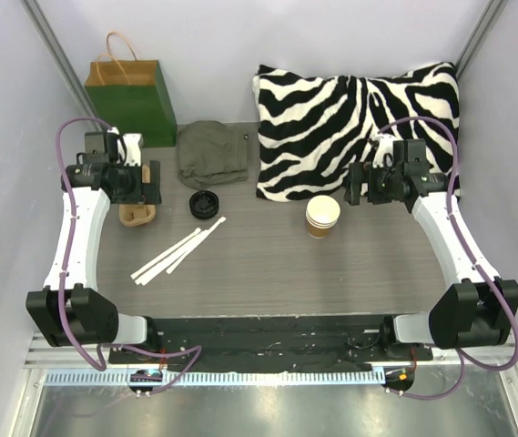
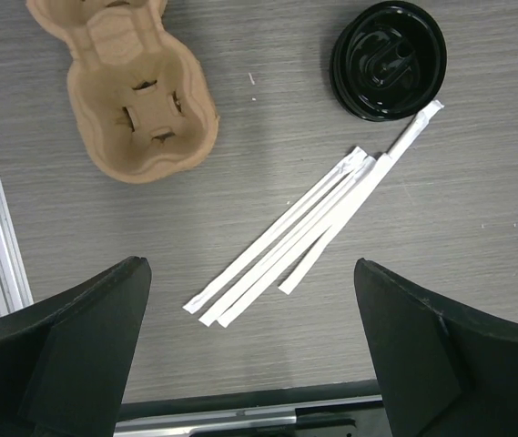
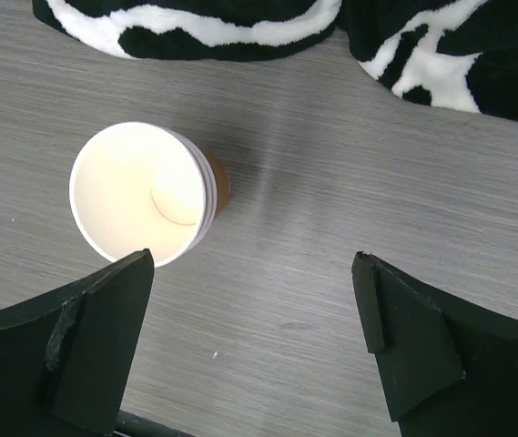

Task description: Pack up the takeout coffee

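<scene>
from above, packing had not visibly begun. no lidded cup showed anywhere. the nearest thing to the takeout coffee was a small stack of nested cups [image 1: 323, 216] standing open in front of the zebra pillow [image 1: 359, 127], with the black lid [image 1: 203, 204] lying well apart on the grey wood-grain tabletop [image 1: 331, 273]. the green bag [image 1: 131, 105] stood upright at the far left corner beside a crumpled olive cloth [image 1: 211, 153]. by my reading, lidding and bagging were both left to do. the left gripper [image 1: 145, 187] hung over the pulp tray [image 1: 137, 215] and the right gripper [image 1: 357, 187] hung near the cups.

in the left wrist view, the left gripper [image 2: 248, 300] was spread wide and held nothing. below it lay the moulded, fibrous tray [image 2: 131, 100], the glossy round lid [image 2: 388, 59] and a fan of flat paper-wrapped straws [image 2: 304, 232].

in the right wrist view, the right gripper [image 3: 254, 273] was likewise spread and held nothing. the cups [image 3: 140, 191] sat ahead of its left finger, with white rolled rims, a smooth pale inside and a tan kraft wall. the plush pillow [image 3: 240, 18] lay beyond.
</scene>
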{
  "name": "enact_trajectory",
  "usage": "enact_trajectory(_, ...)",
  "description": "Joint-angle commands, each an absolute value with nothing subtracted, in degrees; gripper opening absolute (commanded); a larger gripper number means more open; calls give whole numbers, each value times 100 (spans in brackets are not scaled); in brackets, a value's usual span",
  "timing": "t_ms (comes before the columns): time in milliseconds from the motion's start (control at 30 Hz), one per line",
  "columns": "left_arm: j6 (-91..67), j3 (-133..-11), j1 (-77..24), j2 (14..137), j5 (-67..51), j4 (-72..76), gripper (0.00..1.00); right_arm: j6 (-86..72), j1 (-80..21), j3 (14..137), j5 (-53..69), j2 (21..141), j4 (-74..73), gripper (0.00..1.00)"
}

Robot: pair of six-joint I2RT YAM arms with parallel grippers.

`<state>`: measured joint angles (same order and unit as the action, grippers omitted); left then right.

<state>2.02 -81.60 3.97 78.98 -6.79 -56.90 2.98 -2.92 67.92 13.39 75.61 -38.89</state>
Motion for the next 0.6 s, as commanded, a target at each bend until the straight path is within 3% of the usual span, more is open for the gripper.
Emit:
enact_trajectory(0, 334, -8428, 369, 7787, -571, -5519, 100, 413, -334, 7452, 1371, 7865, -4043, 100)
enact_trajectory(333, 264, -8604, 352, 7743, -888, -5607, 100, 571, -993, 8050, 686, 8568, -4254, 98)
enact_trajectory(567, 273, -8543, 343, 7638, -1186, -5625, 100, 545, -1432, 8446, 580, 9157, -4640, 71)
